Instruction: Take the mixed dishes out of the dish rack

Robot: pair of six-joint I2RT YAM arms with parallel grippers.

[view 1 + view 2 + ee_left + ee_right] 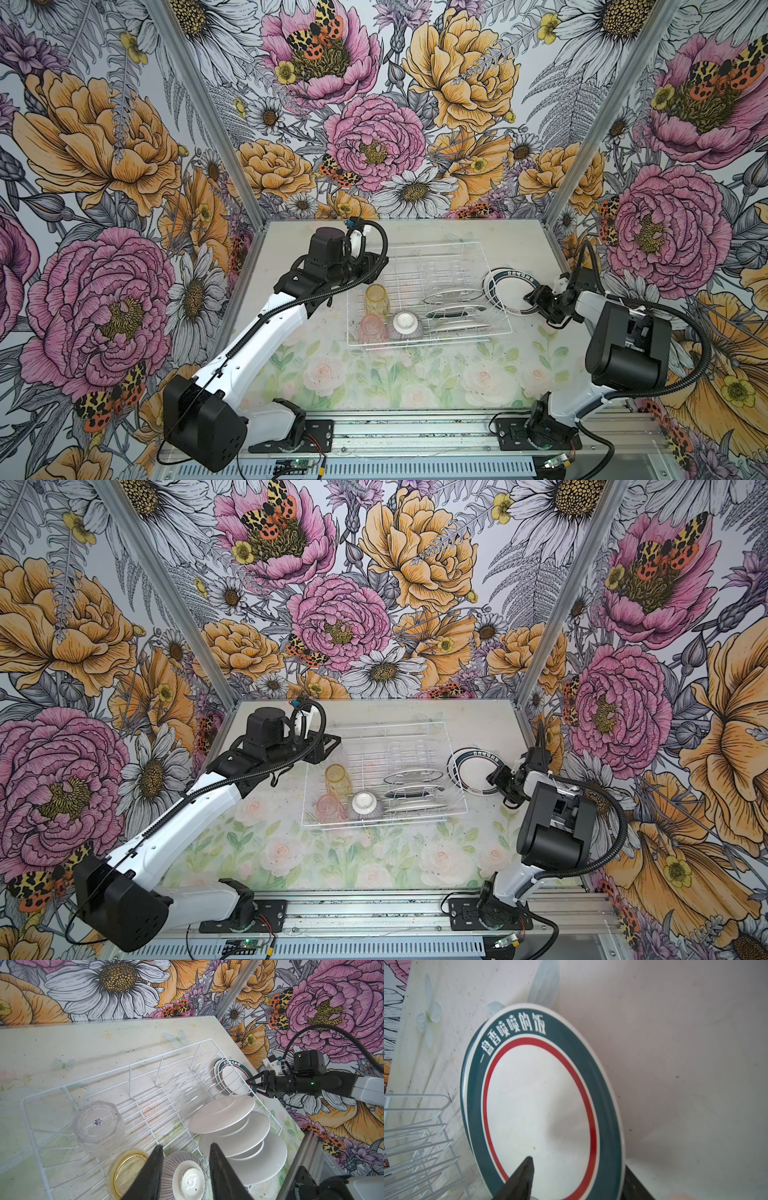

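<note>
1. Right gripper (pixel 579 1165), jaws spread, straddles the rim of the stacked plates (pixel 537 1095) on the table (pixel 675 1043) beside the dish rack (pixel 91 1078); we read it as letting go.
2. Left gripper (pixel 186 1145) spread, empty, high over the rack's left back part; we'd take the upturned bowl next.
3. Three plates (pixel 222 1115) slotted in the rack.

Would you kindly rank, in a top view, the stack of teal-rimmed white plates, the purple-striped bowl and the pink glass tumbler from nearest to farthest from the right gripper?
1. Stack of teal-rimmed white plates, right of the white wire dish rack, beside the right gripper.
2. Purple-striped bowl, upturned in the rack's near part.
3. Pink glass tumbler, left of the bowl.
</note>
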